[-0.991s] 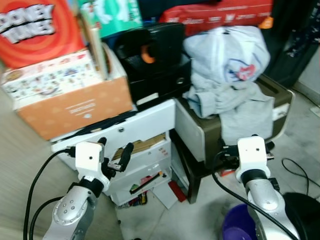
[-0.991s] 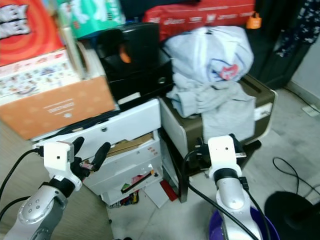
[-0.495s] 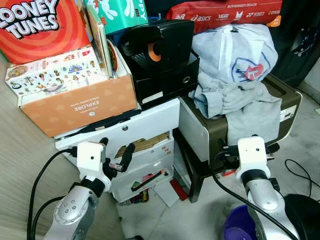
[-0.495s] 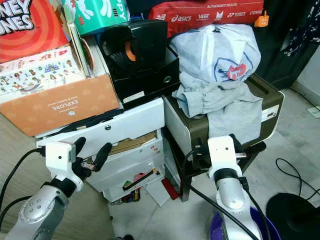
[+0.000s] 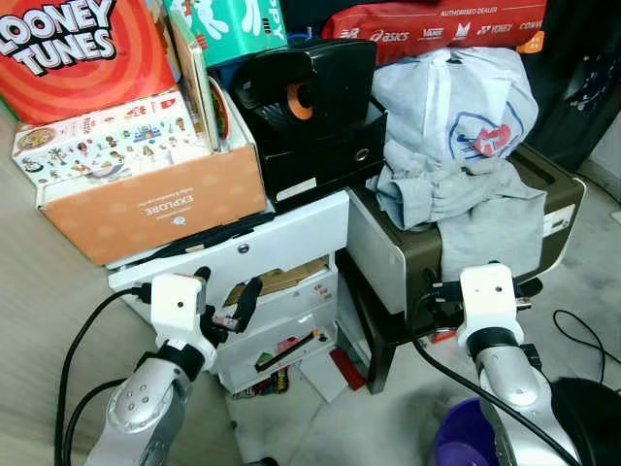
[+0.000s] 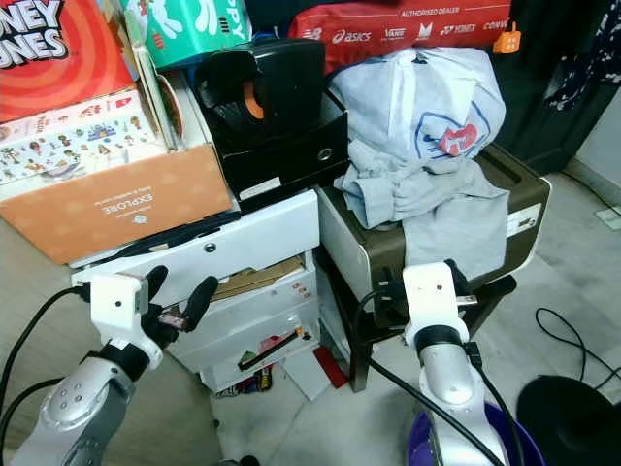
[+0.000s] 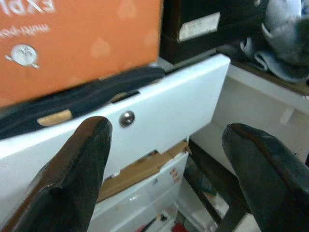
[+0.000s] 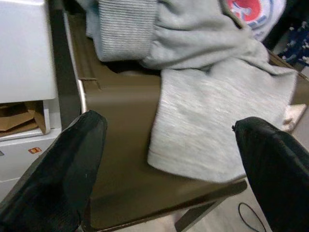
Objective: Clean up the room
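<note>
Grey sweatshirt [image 6: 427, 184] lies heaped atop brown cabinet [image 6: 524, 209]. R tool [image 8: 169, 159] hovers just in front of it, fingers apart, empty. L tool [image 5: 225, 303], fingers apart, faces white drawers [image 5: 281, 252] beside cabinet.

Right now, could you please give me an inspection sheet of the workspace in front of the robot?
Surface: pale floor, papers scattered by the drawers.
Job's things: grey sweatshirt heaped over the brown printer.
Clutter: orange box on white drawer unit; black case; red bag; purple bin.
Grippers: left claw open before the drawers; right claw open, facing the sweatshirt.
Cables: black cable on the floor.
Surroundings: dark cloth hanging at the upper right.
</note>
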